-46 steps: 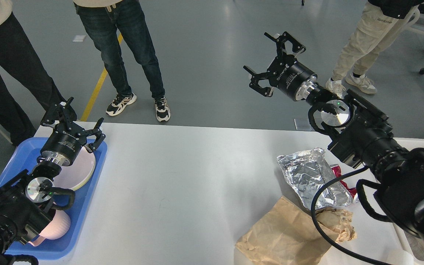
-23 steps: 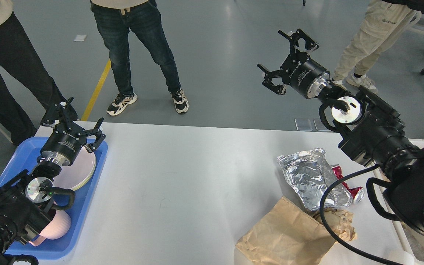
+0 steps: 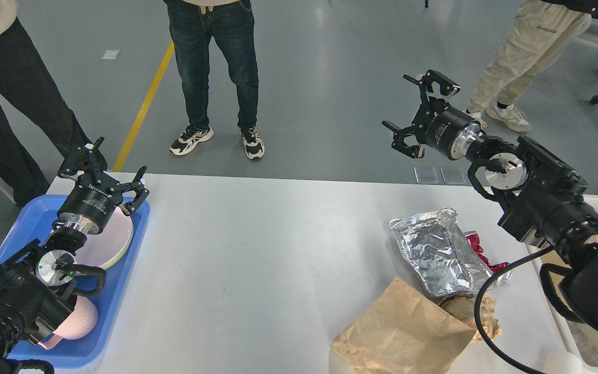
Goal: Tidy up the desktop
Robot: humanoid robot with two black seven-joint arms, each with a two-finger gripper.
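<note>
The desktop (image 3: 257,249) spreads below both arms. The left gripper (image 3: 104,174) hangs spread and empty over the blue tray (image 3: 122,270) at its left edge. The right gripper (image 3: 421,111), also spread and empty, hangs beyond the far edge, up from the foil bag (image 3: 436,249) and brown paper bag (image 3: 400,332).

Both my hands hang spread and empty, left hand (image 3: 103,174) over the blue tray (image 3: 127,259), right hand (image 3: 419,117) beyond the desk (image 3: 257,249).

A single head view looks forward and down over the desktop (image 3: 257,249) from close above.
</note>
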